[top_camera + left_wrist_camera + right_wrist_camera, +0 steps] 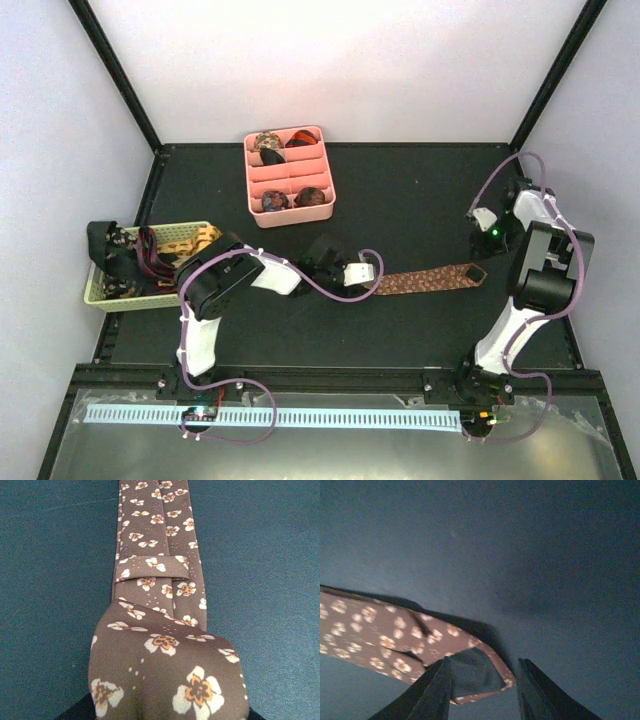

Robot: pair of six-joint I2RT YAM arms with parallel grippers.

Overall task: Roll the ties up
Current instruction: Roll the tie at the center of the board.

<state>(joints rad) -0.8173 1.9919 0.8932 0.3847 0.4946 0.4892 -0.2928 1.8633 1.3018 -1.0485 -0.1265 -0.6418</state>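
The right gripper's (483,661) jaws stand apart. The pointed tip of the brown floral tie (430,278) lies flat on the mat between its 2 fingers (437,690), with dark lining showing at the tip. The left gripper (362,277) has the tie's other end. In the left wrist view the fabric rises off the mat and bunches over the jaws, hiding them, so they appear closed on it.

The tie runs across the middle of the table (420,200), roughly parallel to the near edge, stretched from the centre toward the right side. Bare mat lies between it and the far edge, and again between it and the near edge.

A pink divided tray (290,212) sits toward the far edge, left of centre. It holds 5 rolled ties (275,200), 3 in the far compartments and 2 in the near ones. A pale woven basket (130,303) overhangs the left edge with loose ties (150,255) heaped in it.

The left arm bends at the elbow beside the basket and reaches low toward the table's centre. The right arm stands folded upright near the right edge, its wrist tipped down over the tie's tip.
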